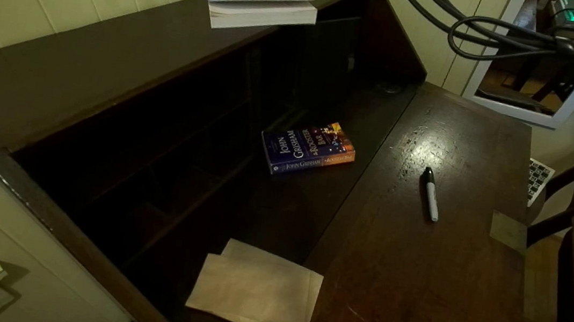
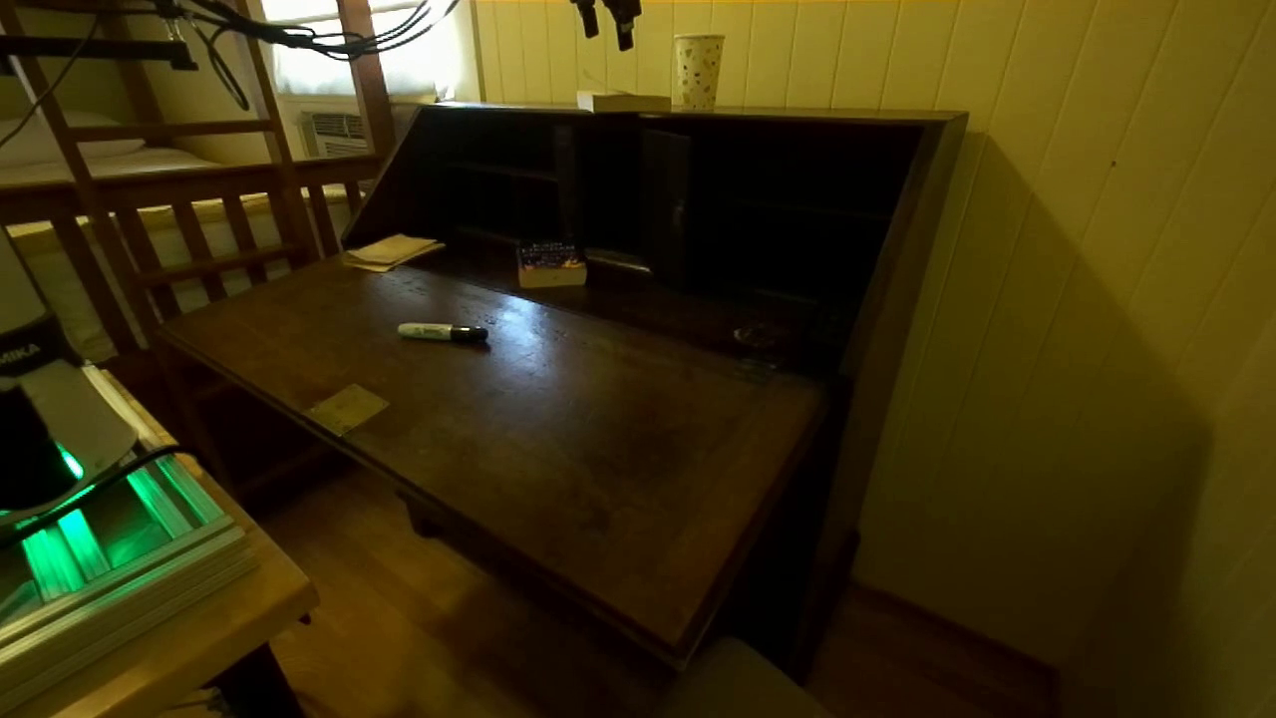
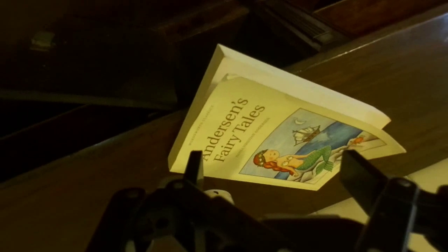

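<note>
Hovering (jaws apart) above the Andersen book (image 3: 280, 131)

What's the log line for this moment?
gripper: open, empty | nearest: Andersen's Fairy Tales book, on top of desk, not held | beside book: patterned cup

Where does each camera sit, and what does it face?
An exterior view: high at an end of the dark wooden desk, facing down along it; looped black cables show.
An exterior view: before the desk, facing it; the black grasping end effector and white arm's base show.
Wrist view: on the arm, facing a yellow illustrated paperback past the end effector's fingers.
Both exterior views share a white, black-capped marker.
</note>
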You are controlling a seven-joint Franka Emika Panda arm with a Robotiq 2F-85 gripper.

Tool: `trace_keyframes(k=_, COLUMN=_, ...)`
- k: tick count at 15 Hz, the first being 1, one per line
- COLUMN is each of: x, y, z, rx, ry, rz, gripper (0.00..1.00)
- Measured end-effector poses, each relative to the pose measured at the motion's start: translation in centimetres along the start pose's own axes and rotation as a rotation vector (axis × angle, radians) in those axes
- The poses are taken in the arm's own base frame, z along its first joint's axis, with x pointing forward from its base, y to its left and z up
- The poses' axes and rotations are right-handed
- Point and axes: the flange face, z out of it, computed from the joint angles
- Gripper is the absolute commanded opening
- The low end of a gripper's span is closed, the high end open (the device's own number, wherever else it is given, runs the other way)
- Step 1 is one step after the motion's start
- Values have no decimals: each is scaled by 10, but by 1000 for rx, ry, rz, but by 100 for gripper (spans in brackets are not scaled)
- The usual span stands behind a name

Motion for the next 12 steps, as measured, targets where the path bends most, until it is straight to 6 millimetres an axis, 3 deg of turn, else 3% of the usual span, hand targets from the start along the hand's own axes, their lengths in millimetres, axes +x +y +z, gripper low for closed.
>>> trace_keyframes(k=4, x=-11, y=22, z=9, rx=53, ry=31, rz=141, gripper=100)
trace_keyframes(k=12, x=-11, y=20, z=10, rx=53, ry=31, rz=139, gripper=100)
